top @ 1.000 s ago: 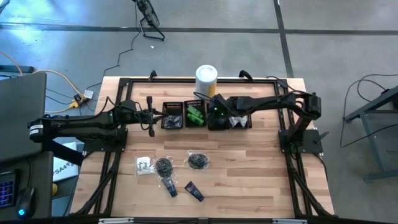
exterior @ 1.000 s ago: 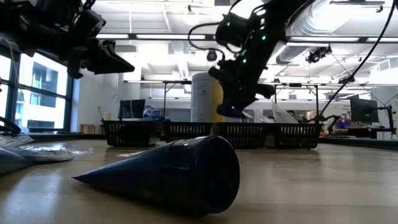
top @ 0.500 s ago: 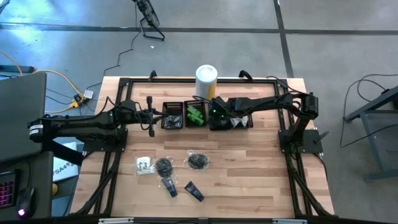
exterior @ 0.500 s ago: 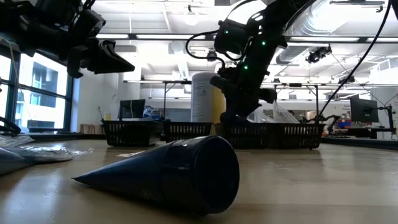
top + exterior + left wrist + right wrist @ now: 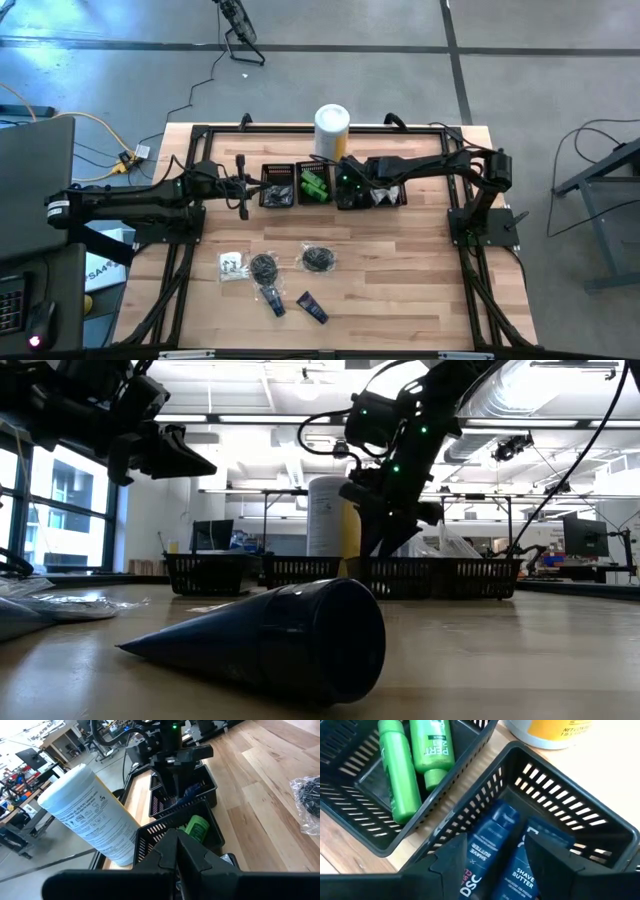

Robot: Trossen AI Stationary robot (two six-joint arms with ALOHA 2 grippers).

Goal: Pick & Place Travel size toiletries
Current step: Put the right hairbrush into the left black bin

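Bright, even overhead light; ceiling strip lamps (image 5: 270, 418) glare in the low view, where the nearby dark tube (image 5: 270, 635) looks soft.

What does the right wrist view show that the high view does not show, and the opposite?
Only the right wrist view shows the print on the items: two dark blue tubes marked SHAVE BUTTER in one black bin, and two green bottles in the bin beside it. Only the high view shows the items waiting on the table: bagged black bundles, a white sachet, blue tubes, plus the left gripper. Both show the bins and the white-and-yellow canister.
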